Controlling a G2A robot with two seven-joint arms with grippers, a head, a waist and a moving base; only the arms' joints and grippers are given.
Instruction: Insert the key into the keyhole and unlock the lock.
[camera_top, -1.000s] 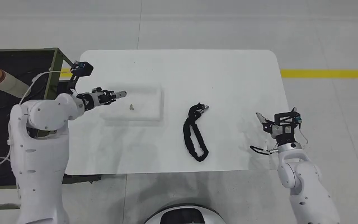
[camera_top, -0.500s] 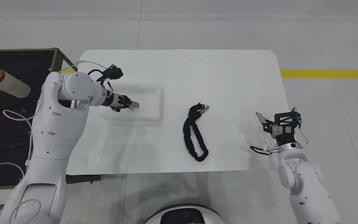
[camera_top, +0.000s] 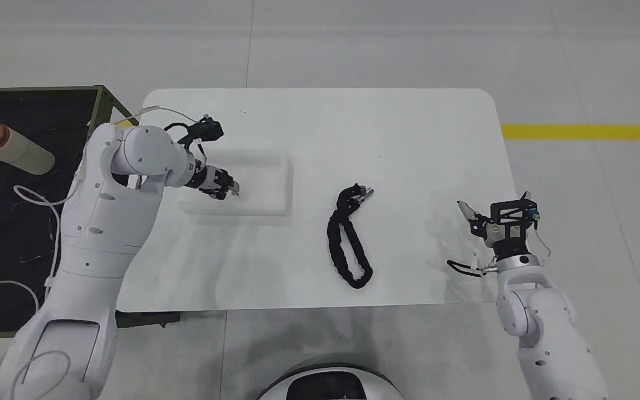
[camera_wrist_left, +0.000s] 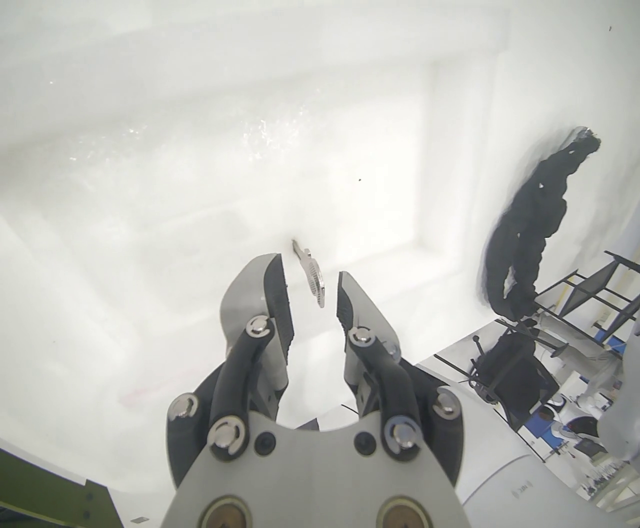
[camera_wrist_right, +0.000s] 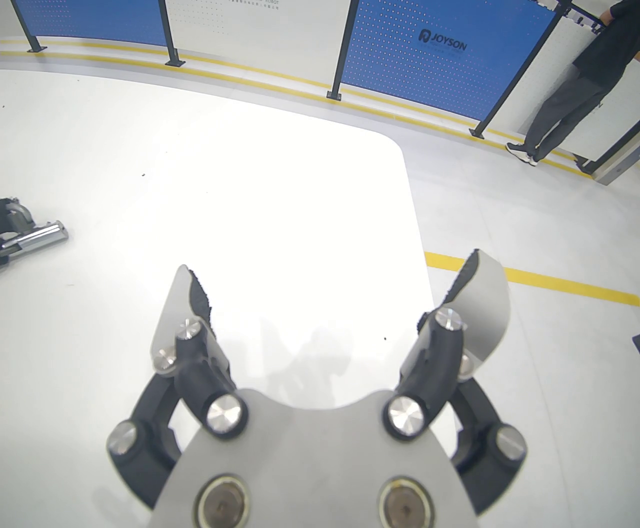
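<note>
A small silver key (camera_wrist_left: 312, 274) stands with its tip stuck in the white foam block (camera_top: 262, 200) at the table's left. My left gripper (camera_wrist_left: 309, 287) is over the block with its fingers (camera_wrist_left: 276, 290) open on either side of the key, a gap showing on both sides. From above, the left gripper (camera_top: 231, 188) covers the key. A black chain lock (camera_top: 346, 238) lies curled at the table's middle, its silver cylinder end (camera_wrist_right: 41, 236) pointing right. My right gripper (camera_wrist_right: 332, 292) hangs wide open over the table's right edge, also seen as the right gripper (camera_top: 478, 240) from above.
The white table (camera_top: 420, 150) has bare room between the lock and its right edge. A dark green cart (camera_top: 60, 110) stands just off the left edge. A yellow floor line (camera_top: 570, 131) runs beyond the right side.
The left arm swung in over the foam block and its gripper settled around the key. The right arm and the lock stayed still.
</note>
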